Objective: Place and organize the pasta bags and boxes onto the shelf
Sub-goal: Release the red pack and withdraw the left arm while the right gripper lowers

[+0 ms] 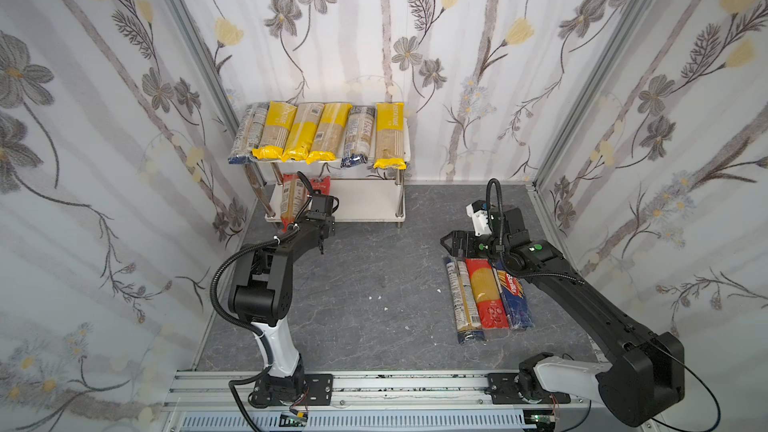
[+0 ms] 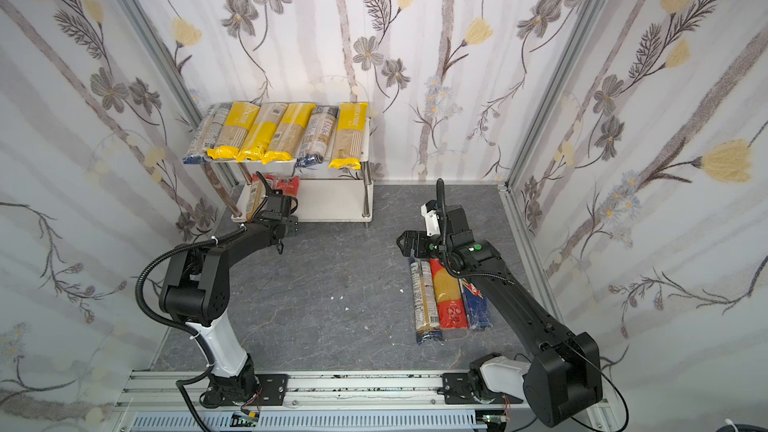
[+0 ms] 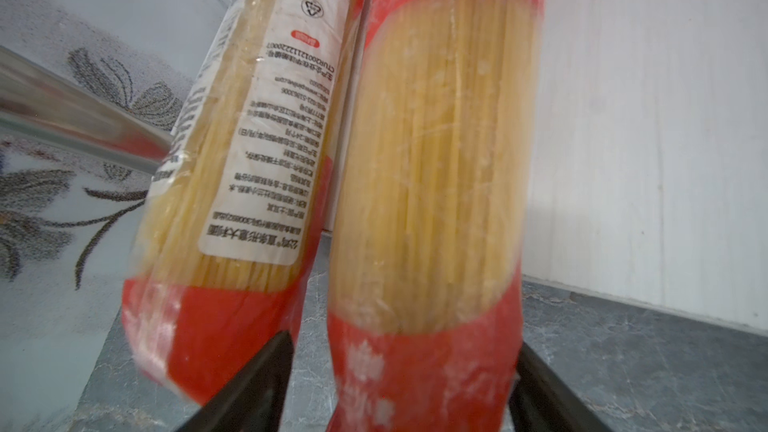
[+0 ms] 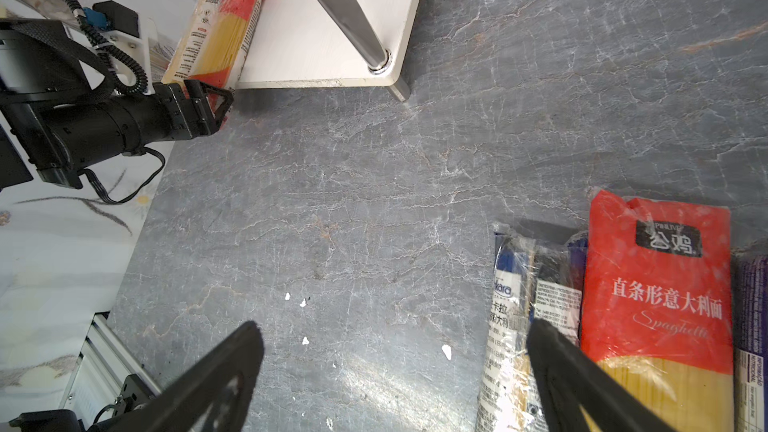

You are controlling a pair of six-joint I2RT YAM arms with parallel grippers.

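resting between parted left fingers (image 3: 257, 392): red-ended spaghetti pack (image 3: 428, 160)

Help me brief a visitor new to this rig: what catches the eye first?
A row of six spaghetti packs, mostly yellow-ended, fills the top board of the shelf. The open left gripper straddles a red pack on the lower board; three more packs lie on the table near the right gripper.

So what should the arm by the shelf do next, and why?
Probably draw the left gripper straight back from the shelf. Its jaws stand open on either side of a red pasta pack, which seems to lie on the lower level beside another red pack, so its job there looks done.
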